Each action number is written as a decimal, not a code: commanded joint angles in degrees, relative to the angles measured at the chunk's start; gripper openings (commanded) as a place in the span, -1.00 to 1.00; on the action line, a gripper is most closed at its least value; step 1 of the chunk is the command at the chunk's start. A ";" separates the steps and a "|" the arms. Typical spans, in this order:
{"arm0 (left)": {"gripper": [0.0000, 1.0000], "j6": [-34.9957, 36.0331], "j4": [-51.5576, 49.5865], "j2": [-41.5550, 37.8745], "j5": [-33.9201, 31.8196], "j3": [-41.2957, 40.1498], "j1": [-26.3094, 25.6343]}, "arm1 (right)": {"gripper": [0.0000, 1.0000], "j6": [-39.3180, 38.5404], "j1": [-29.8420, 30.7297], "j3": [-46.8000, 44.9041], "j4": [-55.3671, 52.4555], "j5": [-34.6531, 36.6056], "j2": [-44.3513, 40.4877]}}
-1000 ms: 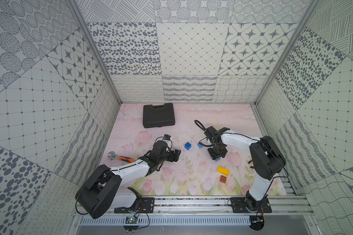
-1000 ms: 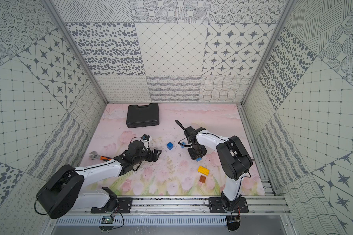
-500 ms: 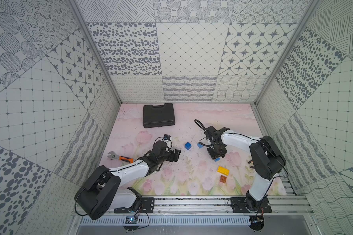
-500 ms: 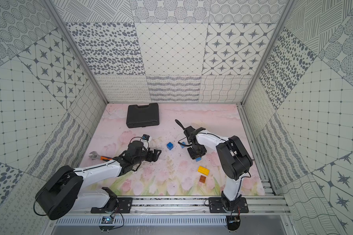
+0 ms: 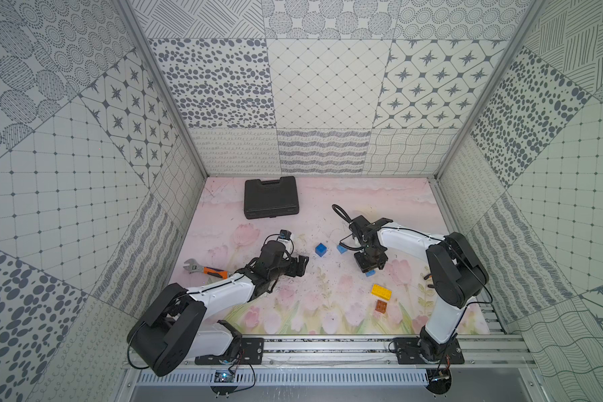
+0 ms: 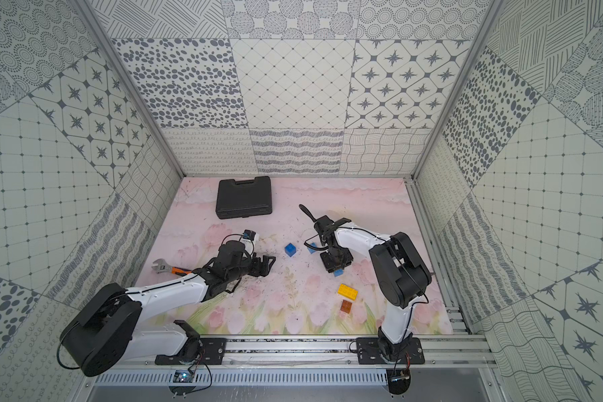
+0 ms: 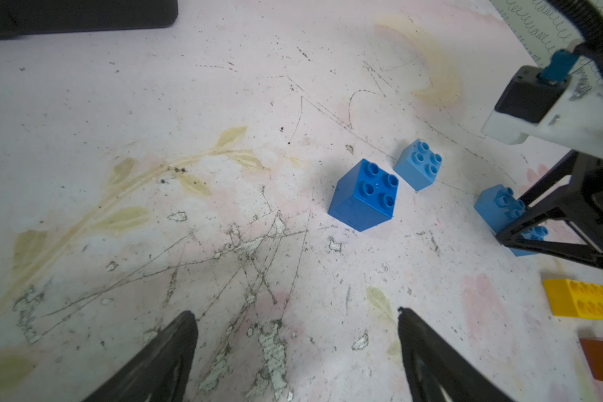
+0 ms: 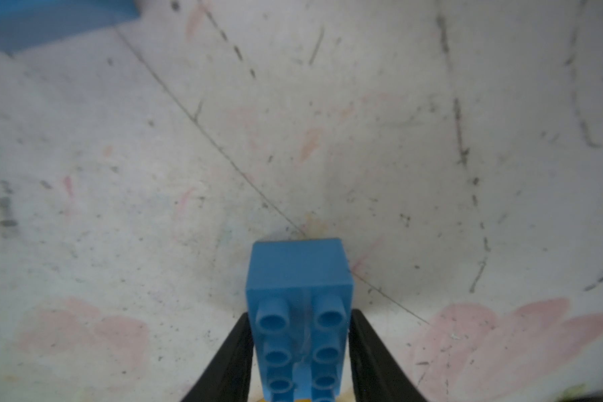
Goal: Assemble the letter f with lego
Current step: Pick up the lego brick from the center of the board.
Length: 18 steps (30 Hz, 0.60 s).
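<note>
My right gripper (image 8: 300, 313) is part open around a long light blue lego brick (image 8: 298, 271), a finger beside each long side, studs up, low over the mat. Both top views show this brick (image 5: 370, 273) (image 6: 338, 272) under the right gripper (image 5: 370, 264). A darker blue brick (image 5: 321, 250) (image 7: 364, 195) and a small light blue brick (image 5: 342, 249) (image 7: 418, 165) stand apart on the mat between the arms. The yellow brick (image 5: 381, 291) and the brown-orange brick (image 5: 381, 306) lie nearer the front. My left gripper (image 5: 302, 266) (image 7: 296, 316) is open and empty, left of the darker blue brick.
A shut black case (image 5: 270, 196) lies at the back left of the mat. An orange-handled wrench (image 5: 202, 269) lies by the left wall, beside the left arm. Patterned walls close in the mat on three sides, and a metal rail runs along the front.
</note>
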 commanded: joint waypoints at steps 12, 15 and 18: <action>0.82 0.00 1.98 -0.41 -0.17 -0.36 -0.15 | -0.20 0.45 -0.61 1.94 0.06 0.27 -0.67; 0.82 -0.01 1.93 -0.39 -0.23 -0.29 -0.15 | -0.30 0.43 -0.70 1.88 0.03 -0.01 -0.74; 0.82 0.08 2.01 -0.02 0.18 -0.19 -0.15 | -0.39 0.40 -0.70 2.05 -0.07 -0.19 -0.99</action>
